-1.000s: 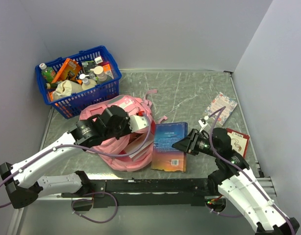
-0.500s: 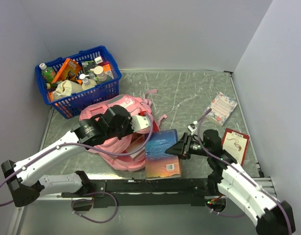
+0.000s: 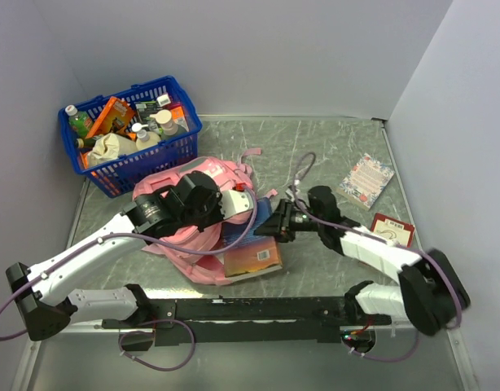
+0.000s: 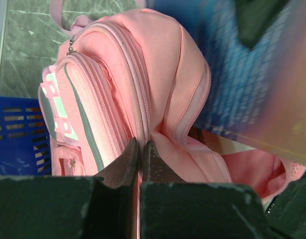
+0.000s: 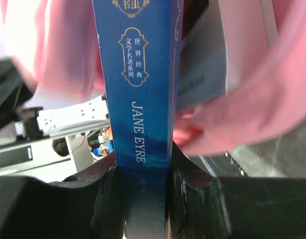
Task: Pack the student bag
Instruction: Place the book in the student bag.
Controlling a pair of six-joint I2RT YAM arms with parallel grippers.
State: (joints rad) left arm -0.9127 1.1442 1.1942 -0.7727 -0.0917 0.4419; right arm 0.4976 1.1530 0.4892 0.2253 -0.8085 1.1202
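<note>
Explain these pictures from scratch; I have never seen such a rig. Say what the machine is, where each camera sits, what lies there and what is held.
The machine is two robot arms bolted at the near edge of a table, each ending in a two-finger gripper. The wide picture comes from a fixed camera above and behind them. The other two come from cameras on the wrists, each showing its own fingers close up. On the table lie a pink student bag, a blue basket of bottles and packets, and a floral booklet and a red booklet at the right. The left gripper is pinched shut on the bag's fabric beside its opening. The right gripper clamps a blue book, spine reading Jane Eyre, aimed at the bag's mouth.
</note>
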